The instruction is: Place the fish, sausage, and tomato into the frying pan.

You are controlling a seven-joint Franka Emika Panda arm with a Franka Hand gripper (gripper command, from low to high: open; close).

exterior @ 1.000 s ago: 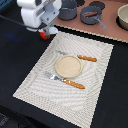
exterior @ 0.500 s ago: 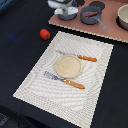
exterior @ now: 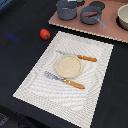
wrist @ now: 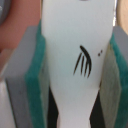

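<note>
Between the green pads (wrist: 36, 80) in the wrist view sits the fish (wrist: 75, 55), white, with dark fin strokes on its flank. The gripper (wrist: 75, 100) is clamped on it, a pad pressed to each side of the body, with the narrow tail end running down between them. It looks like smooth, hard plastic, light but slick, so I'd say the broad mid-body is the place to hold it, where the pads get flat contact and the tapering tail can't slide out.

Out to the exterior view now, and the arm itself is out of shot. Nearest is the striped placemat (exterior: 35, 85), with a tan plate (exterior: 68, 65) at its middle, a fork (exterior: 64, 80) on the near side and a knife (exterior: 77, 56) on the far side. Just off the mat's far corner, towards the exterior view's left, the tomato (exterior: 45, 34) sits on the dark table. It's round, so likely to roll; a grip across its middle would suit.

Farthest back, on the tan board (exterior: 112, 31), stand the pot (exterior: 66, 9) and the pan (exterior: 91, 14), with the sausage, as far as I can tell, already lying inside the pan. A beige bowl (exterior: 123, 16) is at the exterior view's right edge.
</note>
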